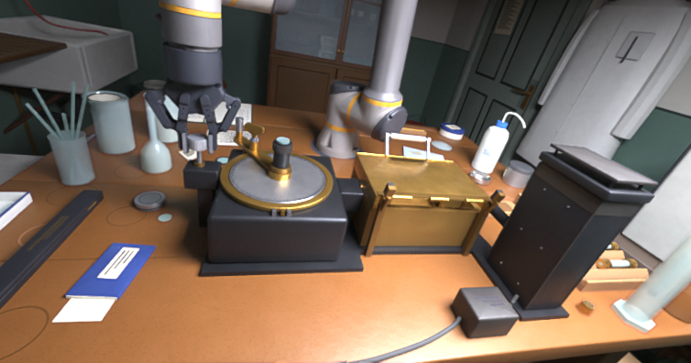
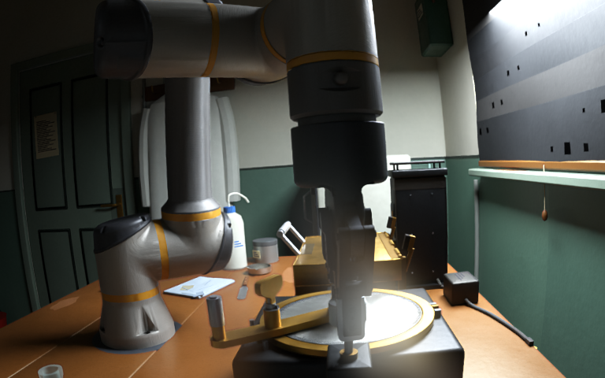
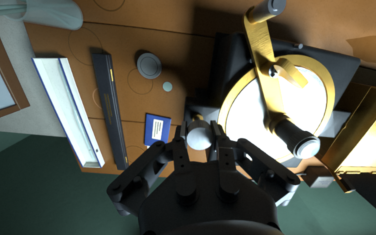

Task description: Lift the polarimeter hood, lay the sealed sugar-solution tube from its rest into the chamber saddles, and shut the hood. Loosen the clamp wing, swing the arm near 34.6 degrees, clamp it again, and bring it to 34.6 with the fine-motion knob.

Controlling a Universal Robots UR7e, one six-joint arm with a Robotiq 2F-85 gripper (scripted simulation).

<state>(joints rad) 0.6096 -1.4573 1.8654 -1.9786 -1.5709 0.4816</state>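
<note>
My gripper (image 1: pixel 196 143) (image 3: pixel 199 137) (image 2: pixel 349 323) hangs over the left corner of the dark polarimeter base. The grey fine-motion knob (image 1: pixel 197 143) (image 3: pixel 199 138) stands there on a small post. The brass arm (image 1: pixel 256 154) (image 3: pixel 261 67) lies across the silver dial (image 1: pixel 276 180), pointing toward the back left. The brass clamp wing (image 1: pixel 253 130) (image 3: pixel 289 74) (image 2: pixel 267 286) sits on the arm. A black eyepiece (image 1: pixel 282 150) (image 3: pixel 296 139) rises at the dial's centre. The brass hood (image 1: pixel 419 175) is down over the chamber. The tube is hidden. My gripper is closed around the fine-motion knob.
Behind stand the robot base (image 1: pixel 355 119), a flask (image 1: pixel 154 153) and beakers (image 1: pixel 112 122). A black lamp housing (image 1: pixel 568 225) stands right of the hood. A blue booklet (image 1: pixel 112 270), a dark ruler (image 1: pixel 43 240) and a grey cap (image 1: pixel 149 199) lie at the left.
</note>
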